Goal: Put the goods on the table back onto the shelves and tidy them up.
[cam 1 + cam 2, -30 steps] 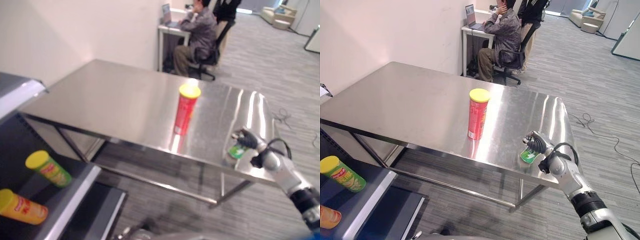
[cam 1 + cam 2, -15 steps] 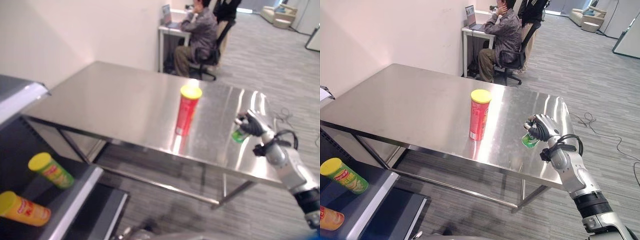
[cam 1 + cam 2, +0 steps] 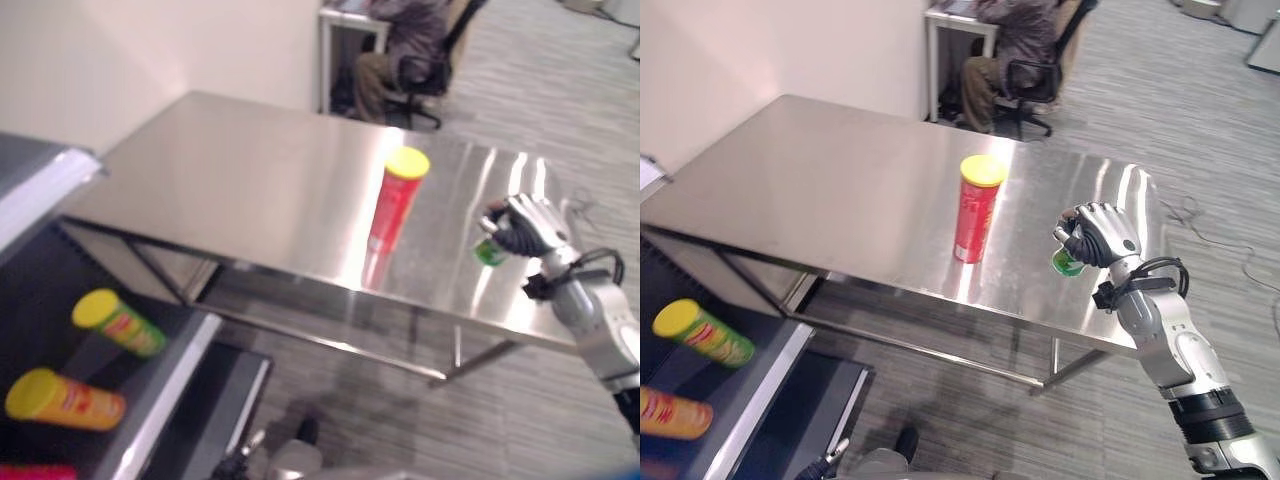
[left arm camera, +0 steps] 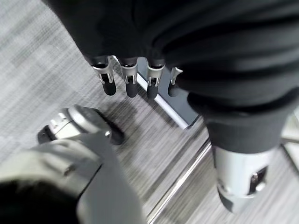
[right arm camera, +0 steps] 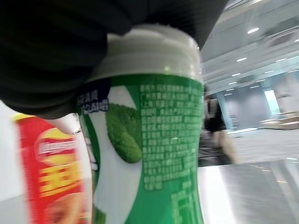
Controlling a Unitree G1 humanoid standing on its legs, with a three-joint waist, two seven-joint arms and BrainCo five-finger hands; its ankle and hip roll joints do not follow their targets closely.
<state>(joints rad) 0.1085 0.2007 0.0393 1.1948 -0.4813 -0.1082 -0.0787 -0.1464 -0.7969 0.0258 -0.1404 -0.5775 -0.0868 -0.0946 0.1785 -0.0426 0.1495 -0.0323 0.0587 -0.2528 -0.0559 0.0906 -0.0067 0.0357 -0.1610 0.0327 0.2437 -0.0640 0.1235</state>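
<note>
Now | right hand (image 3: 1102, 233) curled round green bottle (image 3: 1067, 263) | above table (image 3: 840, 180) edge, right of red can (image 3: 976, 208)

A small green bottle (image 3: 1068, 263) with a white cap sits gripped in the right hand (image 3: 1098, 234) at centre right, apparently lifted off the steel table (image 3: 840, 190). A red yellow-lidded can (image 3: 976, 209) stands upright mid-frame. At lower left, a green can (image 3: 702, 332) and an orange can (image 3: 673, 414) stand on the shelf (image 3: 760, 400).

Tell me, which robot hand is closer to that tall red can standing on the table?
The right robot hand: it holds a green bottle above the table, beside the red can. The left robot hand hangs low over the floor.
</note>
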